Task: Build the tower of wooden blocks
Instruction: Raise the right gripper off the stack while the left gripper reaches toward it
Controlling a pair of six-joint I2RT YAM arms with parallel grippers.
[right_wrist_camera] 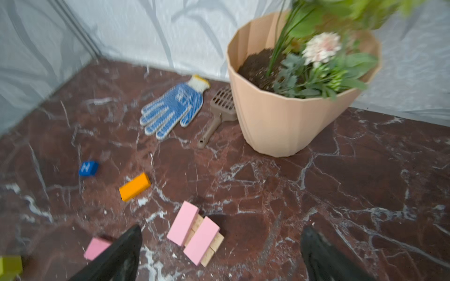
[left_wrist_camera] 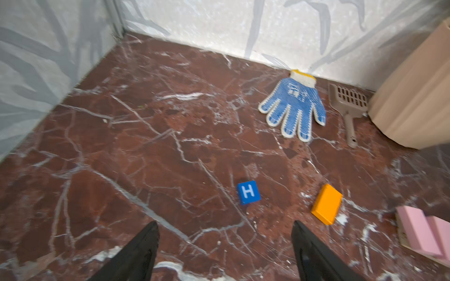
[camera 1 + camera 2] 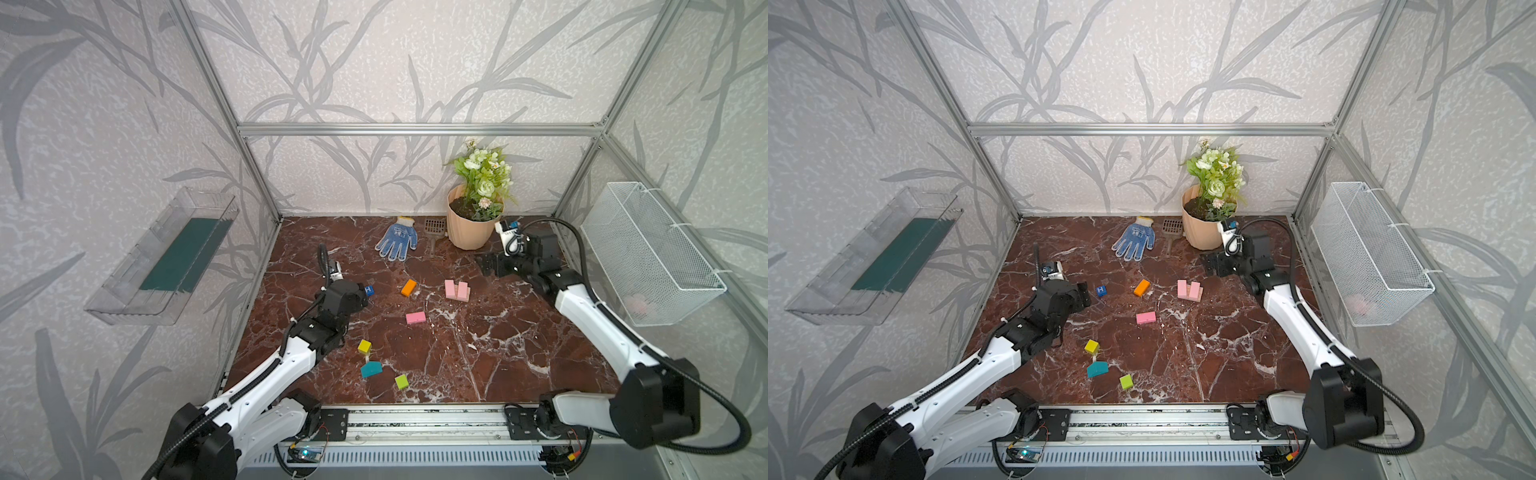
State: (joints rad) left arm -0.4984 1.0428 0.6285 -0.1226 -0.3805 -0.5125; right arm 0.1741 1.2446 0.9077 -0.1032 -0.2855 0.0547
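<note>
Barely begun, the wood block tower (image 3: 457, 290) is a tan base carrying two pink oblongs side by side, near the middle of the marbled bench (image 3: 498, 353). Other wood blocks (image 3: 415, 318) lie scattered apart from it. A blue "H" cube (image 2: 248, 192) and an orange oblong (image 2: 327, 203) sit just ahead of the left gripper (image 2: 224, 226), whose jaws stand apart and empty. A yellow cube (image 3: 364, 346), teal piece (image 3: 370, 369) and lime cube (image 3: 401, 381) lie nearer the front. The right gripper (image 1: 222, 230), wide open and holding nothing, is near the tower. Small painted wood should handle light, stiff and slightly slick, so flat opposite faces look the safest hold. The flowerpot (image 1: 287, 121) holds soil and flowers, and the wire basket (image 3: 648, 257) on the wall holds something pale pink, too blurred to name
</note>
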